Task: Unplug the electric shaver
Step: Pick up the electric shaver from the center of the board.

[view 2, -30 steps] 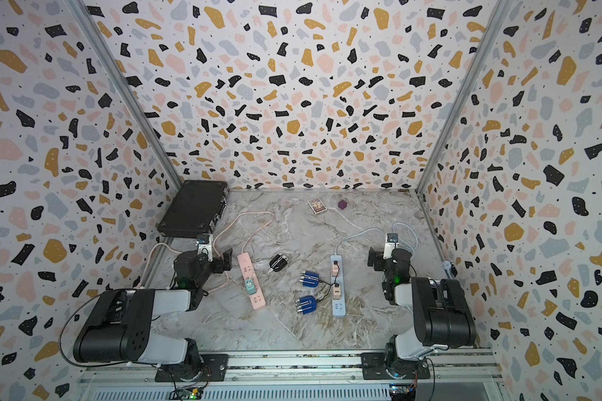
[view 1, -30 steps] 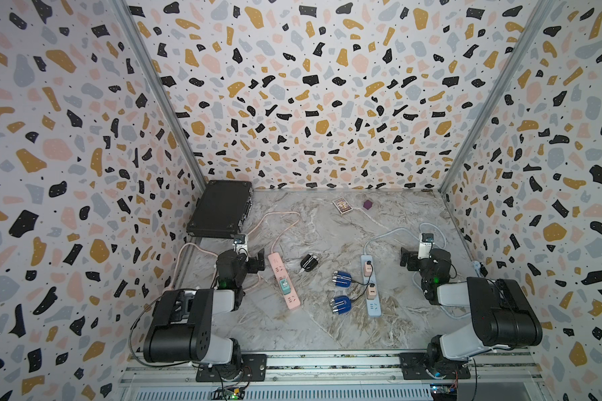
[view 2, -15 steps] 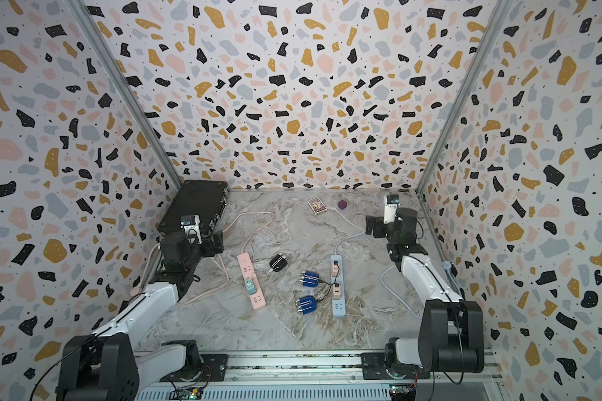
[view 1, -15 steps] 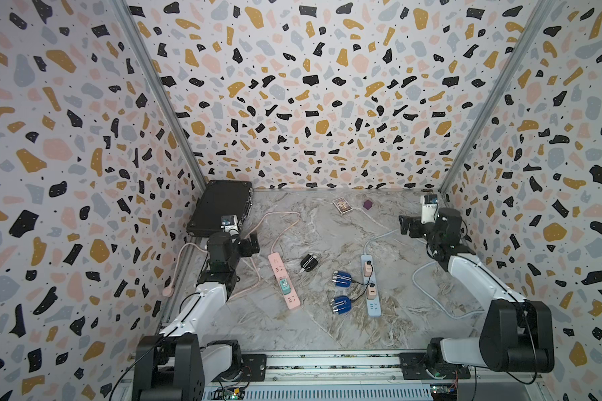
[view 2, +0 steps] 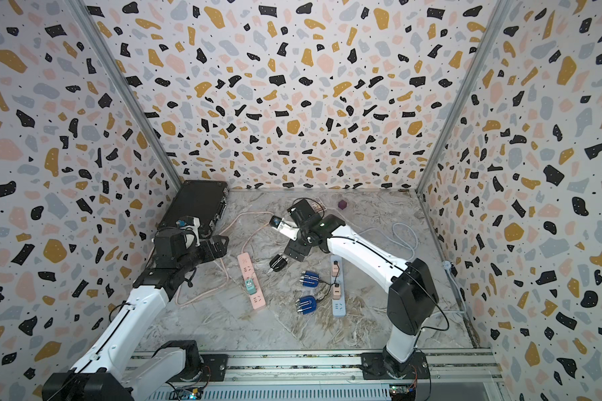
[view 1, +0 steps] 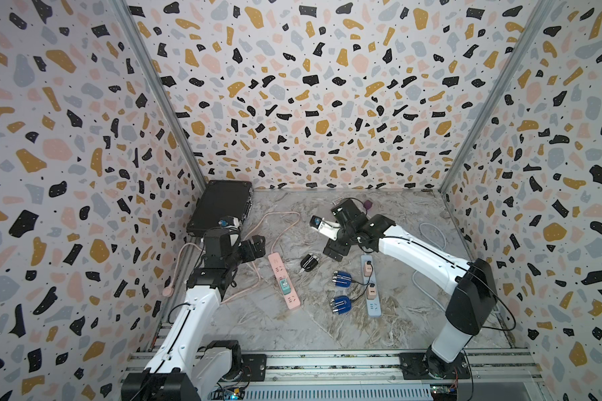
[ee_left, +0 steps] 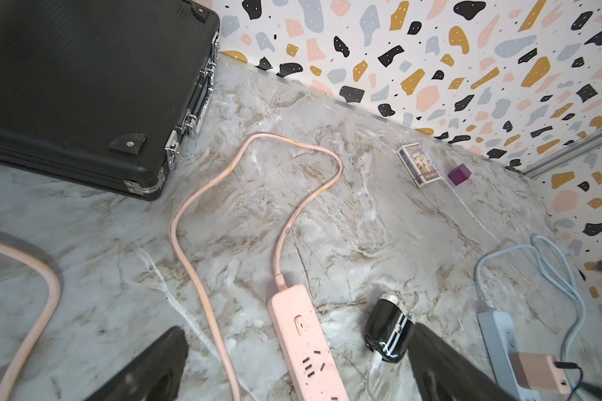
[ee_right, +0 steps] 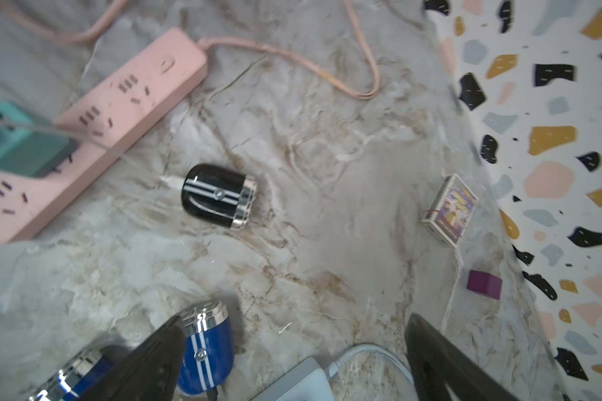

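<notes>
Currently both arms reach in over the counter. Left gripper: jaws spread wide, empty, hovering just beside the switch end of the pink power strip. Right gripper: jaws likewise wide apart, nothing between them, near the black electric shaver but clear of it. Shaver lies on its side between the pink strip and the pale blue strip. A thin pale lead runs from its tail to the teal adapter seated in the pink strip (so not yet unplugged). Two blue shavers lie beside the blue strip.
</notes>
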{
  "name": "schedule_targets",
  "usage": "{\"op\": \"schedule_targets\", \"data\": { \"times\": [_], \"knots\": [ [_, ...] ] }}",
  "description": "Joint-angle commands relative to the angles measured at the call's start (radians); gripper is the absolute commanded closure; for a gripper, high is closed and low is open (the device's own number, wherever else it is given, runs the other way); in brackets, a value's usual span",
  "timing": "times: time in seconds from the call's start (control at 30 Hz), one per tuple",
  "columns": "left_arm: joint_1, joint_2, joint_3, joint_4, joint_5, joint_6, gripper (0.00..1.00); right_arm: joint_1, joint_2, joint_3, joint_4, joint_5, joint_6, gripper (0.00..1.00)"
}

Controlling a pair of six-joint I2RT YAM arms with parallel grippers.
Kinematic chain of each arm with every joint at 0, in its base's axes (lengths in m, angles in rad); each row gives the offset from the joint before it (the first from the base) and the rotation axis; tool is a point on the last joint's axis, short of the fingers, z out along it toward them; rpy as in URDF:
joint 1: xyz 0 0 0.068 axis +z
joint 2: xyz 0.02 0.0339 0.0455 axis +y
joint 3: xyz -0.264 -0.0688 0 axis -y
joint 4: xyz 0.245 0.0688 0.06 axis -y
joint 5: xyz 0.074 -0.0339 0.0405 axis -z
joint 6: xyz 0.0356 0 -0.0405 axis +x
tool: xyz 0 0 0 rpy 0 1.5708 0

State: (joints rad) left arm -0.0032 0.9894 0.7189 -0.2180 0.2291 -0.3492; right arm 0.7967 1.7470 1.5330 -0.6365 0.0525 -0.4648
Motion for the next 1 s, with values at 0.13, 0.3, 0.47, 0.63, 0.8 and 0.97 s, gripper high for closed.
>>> {"op": "schedule_targets", "data": {
  "times": [0.13,0.3,0.47,0.63,0.8,0.97],
  "knots": [
    [-0.006,-0.025,0.041,-0.096,0.015,-0.031,0.01,0.075,-0.019,-0.196,0.218,0.047,-0.326,0.00],
    [-0.006,-0.035,0.032,-0.087,-0.001,-0.037,0.00,0.122,0.069,-0.181,0.270,0.055,-0.416,0.00],
    [-0.006,-0.043,0.028,-0.094,-0.025,-0.034,0.00,0.158,0.153,-0.166,0.380,0.050,-0.490,0.00],
    [-0.006,-0.042,0.031,-0.106,-0.033,-0.030,0.01,0.176,0.232,-0.069,0.288,-0.012,-0.520,0.00],
    [-0.006,-0.045,0.034,-0.110,-0.040,-0.029,0.01,0.176,0.290,-0.021,0.279,-0.018,-0.538,0.00],
    [-0.006,-0.051,0.034,-0.119,-0.048,-0.027,0.00,0.171,0.328,0.034,0.247,-0.037,-0.537,0.01]
  ]
}}
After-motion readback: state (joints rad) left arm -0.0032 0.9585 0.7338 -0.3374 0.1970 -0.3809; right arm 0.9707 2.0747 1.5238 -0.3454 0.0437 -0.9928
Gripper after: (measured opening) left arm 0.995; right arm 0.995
